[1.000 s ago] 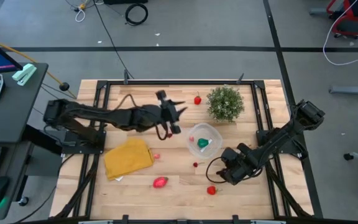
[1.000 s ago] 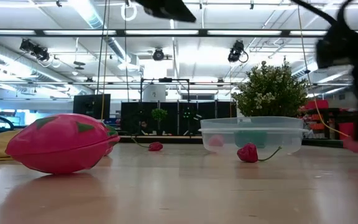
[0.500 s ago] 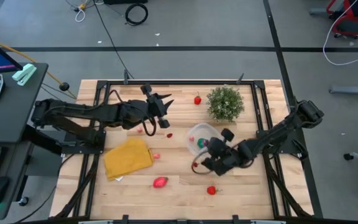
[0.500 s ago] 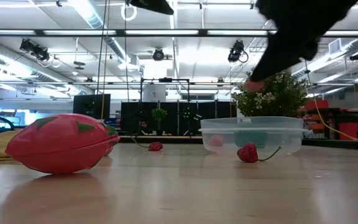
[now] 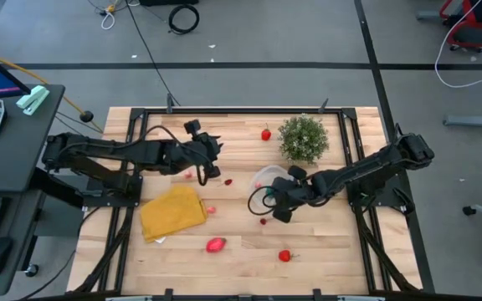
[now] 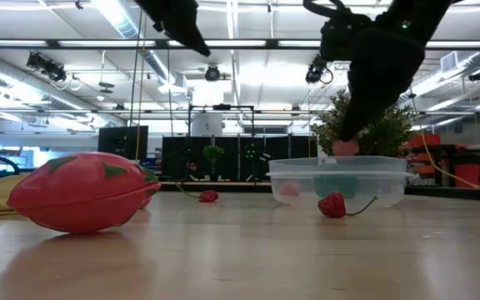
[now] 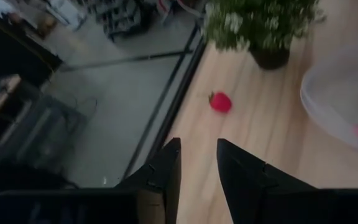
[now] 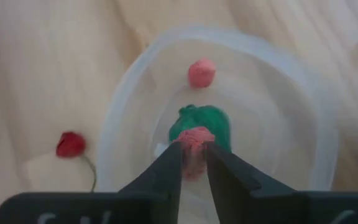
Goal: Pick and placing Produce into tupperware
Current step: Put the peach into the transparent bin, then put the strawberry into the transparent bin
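Note:
The clear round tupperware (image 5: pixel 265 176) sits right of the table's middle, with a green piece (image 8: pixel 199 124) and a pink piece (image 8: pixel 201 73) lying inside. My right gripper (image 5: pixel 275 201) hangs over its near rim, shut on a small pink produce piece (image 8: pixel 194 144). My left gripper (image 5: pixel 208 160) hovers open left of the tupperware and holds nothing. Loose produce lies on the wood: a strawberry (image 5: pixel 266 134) by the plant, a stemmed red one (image 8: pixel 71 144) beside the tupperware, a large pink fruit (image 5: pixel 216 245) and another strawberry (image 5: pixel 284 256) near the front. My right gripper pinches the small pink piece (image 8: pixel 196 153) between its two fingertips (image 8: pixel 171 163), coming from above and slanting down. The piece is lifted clear and hangs just above the tupperware's rim (image 6: pixel 337 160), over the green piece inside.
A bushy potted plant (image 5: pixel 302 138) stands just beyond the tupperware. A yellow folded cloth (image 5: pixel 172 211) lies near the left front. More small pieces lie between cloth and tupperware (image 5: pixel 212 209). Black frame rails run along the table's edges (image 5: pixel 351 150).
My right gripper has risen from the table near the front right and swung toward the far left, carrying the pink piece over the tupperware. My left gripper has drawn back toward the table's left, away from the tupperware.

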`<action>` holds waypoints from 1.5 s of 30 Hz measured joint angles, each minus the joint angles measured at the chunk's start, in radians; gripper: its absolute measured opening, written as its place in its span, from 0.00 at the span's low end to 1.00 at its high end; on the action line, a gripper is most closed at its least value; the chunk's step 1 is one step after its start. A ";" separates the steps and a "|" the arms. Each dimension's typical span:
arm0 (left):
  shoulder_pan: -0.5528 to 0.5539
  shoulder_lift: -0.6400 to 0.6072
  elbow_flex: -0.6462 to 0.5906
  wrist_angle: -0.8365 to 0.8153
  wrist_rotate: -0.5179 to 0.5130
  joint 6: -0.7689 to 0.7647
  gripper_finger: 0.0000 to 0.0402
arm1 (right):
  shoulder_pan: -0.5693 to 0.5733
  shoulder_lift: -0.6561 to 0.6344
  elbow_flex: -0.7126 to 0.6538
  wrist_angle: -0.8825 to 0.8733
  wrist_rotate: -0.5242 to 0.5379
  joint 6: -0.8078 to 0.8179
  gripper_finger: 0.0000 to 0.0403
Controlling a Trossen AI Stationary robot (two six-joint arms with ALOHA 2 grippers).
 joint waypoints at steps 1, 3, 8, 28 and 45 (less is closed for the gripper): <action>0.000 0.000 0.000 -0.026 0.000 -0.027 0.27 | 0.000 0.000 0.000 0.000 -0.007 -0.026 0.23; 0.000 0.000 0.000 -0.072 0.001 -0.069 0.27 | 0.001 0.000 0.000 0.001 -0.007 -0.091 0.24; 0.000 0.000 0.000 -0.150 0.000 -0.137 0.27 | 0.001 0.000 0.000 0.037 0.013 -0.260 0.25; 0.000 0.007 0.000 -0.307 0.172 -0.243 0.39 | -0.044 0.000 0.000 0.235 0.080 -0.355 0.38; 0.341 0.303 0.000 0.345 0.496 -0.357 0.44 | -0.100 -0.018 0.000 0.102 -0.120 -0.036 0.46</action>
